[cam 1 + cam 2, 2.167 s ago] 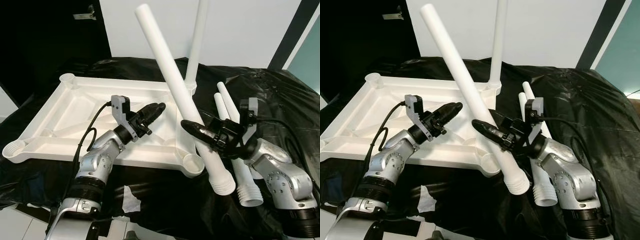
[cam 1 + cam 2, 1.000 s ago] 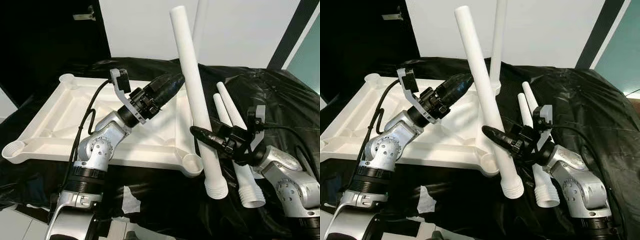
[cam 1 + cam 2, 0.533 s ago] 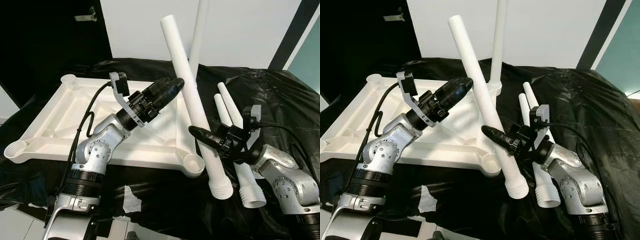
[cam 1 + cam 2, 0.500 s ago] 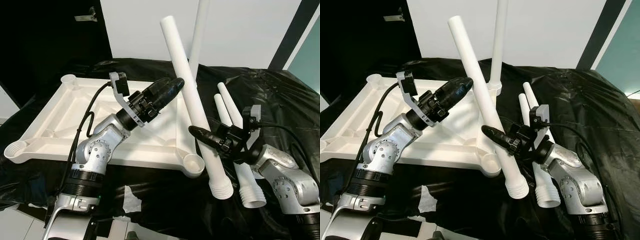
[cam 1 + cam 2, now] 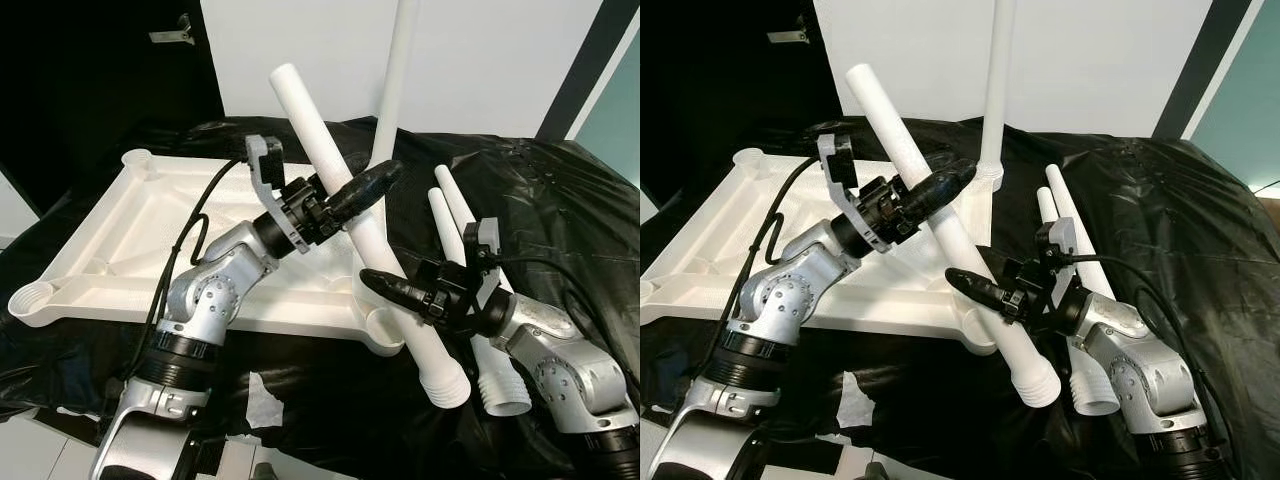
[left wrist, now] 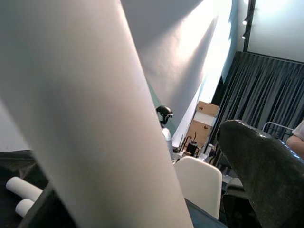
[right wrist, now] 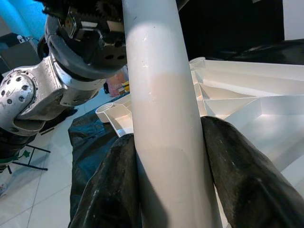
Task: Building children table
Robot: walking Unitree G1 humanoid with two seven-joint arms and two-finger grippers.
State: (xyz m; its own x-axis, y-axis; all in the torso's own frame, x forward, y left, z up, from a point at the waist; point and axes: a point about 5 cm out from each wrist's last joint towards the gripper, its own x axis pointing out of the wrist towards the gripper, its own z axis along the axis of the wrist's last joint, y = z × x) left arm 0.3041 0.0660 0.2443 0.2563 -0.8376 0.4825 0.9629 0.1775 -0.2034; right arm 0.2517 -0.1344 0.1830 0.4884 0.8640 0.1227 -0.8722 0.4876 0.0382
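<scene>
Left gripper [image 5: 385,178] now against leg [image 5: 335,165], right gripper [image 5: 375,283] clamping

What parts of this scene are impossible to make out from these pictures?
- Top of the upright table leg: cut off by the upper edge of the eye views.
- Whether the left gripper clamps the tilted leg: in the left wrist view the leg blocks one finger.
- The near right corner socket of the tabletop: partly behind the tilted leg.
</scene>
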